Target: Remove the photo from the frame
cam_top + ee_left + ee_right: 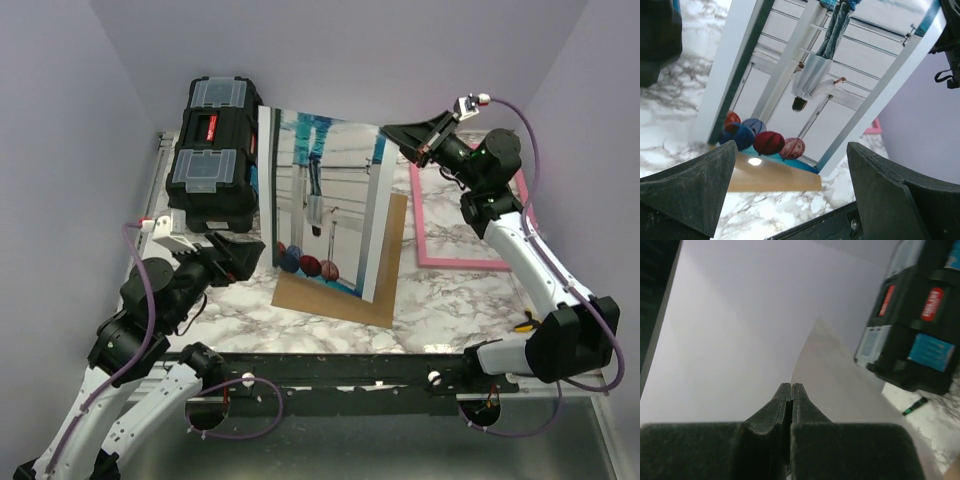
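The photo point(322, 200) is held up on edge, tilted, with red and blue balls at its low end; that end rests on the plain brown backing board point(345, 298). My right gripper point(392, 130) is shut on the photo's top right corner; the right wrist view shows it point(791, 386) pinching the sheet's pale back point(840, 385). The pink frame point(470, 262) lies flat at the right, apart from the photo. My left gripper point(238, 258) is open and empty beside the photo's lower left corner. The left wrist view shows the photo point(815, 85), the board point(775, 175) and a bit of the frame point(872, 128) beyond its gripper point(791, 150).
A black toolbox point(210, 150) stands at the back left, close to the photo's left edge; it also shows in the right wrist view point(915, 335). Purple walls close in the back and both sides. The marble table point(450, 300) ends at a black front rail point(330, 370).
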Available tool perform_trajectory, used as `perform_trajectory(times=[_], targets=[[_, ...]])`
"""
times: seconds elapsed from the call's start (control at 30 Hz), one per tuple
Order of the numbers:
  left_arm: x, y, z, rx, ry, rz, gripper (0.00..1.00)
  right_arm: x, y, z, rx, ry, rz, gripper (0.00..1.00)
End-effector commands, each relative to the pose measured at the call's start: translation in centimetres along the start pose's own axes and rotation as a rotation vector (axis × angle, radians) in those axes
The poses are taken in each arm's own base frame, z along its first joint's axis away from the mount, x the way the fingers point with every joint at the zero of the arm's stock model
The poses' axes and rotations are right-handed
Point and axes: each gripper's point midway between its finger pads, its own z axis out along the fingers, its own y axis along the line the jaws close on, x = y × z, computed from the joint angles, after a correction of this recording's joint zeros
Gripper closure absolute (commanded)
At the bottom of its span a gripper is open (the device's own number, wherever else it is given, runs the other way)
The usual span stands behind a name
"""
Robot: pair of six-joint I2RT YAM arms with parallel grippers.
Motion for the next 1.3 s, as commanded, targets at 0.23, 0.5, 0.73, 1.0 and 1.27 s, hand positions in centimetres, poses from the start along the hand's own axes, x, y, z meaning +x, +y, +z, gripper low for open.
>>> perform_trajectory(times=[0.23, 0.5, 0.73, 1.0, 1.27], targets=[[5.3, 2.5, 1.7, -0.044, 0.154, -0.021, 0.06, -1.6, -24.4, -5.9, 0.46, -0.1, -0.07, 0.99], [6.2, 2.9, 2.3, -0.059, 0.19, -0.02, 0.06, -0.4, -33.0, -6.0, 0.571, 0.021, -0.154, 0.99], [6.4, 2.7, 2.8, -0.06, 0.204, -0.022, 0.06, -1.0, -37.5, -6.3, 0.651, 0.054, -0.159, 0.99], [6.7, 2.4, 3.3, -0.053, 0.226, -0.03, 0.06, -2.7, -40.1, -5.5, 0.692, 0.065, -0.185, 0.99], [7.3, 2.8, 3.3, -0.058, 0.239, -0.043, 0.06, -3.1, -41.0, -5.6, 0.743, 0.126, -0.239, 0.8]])
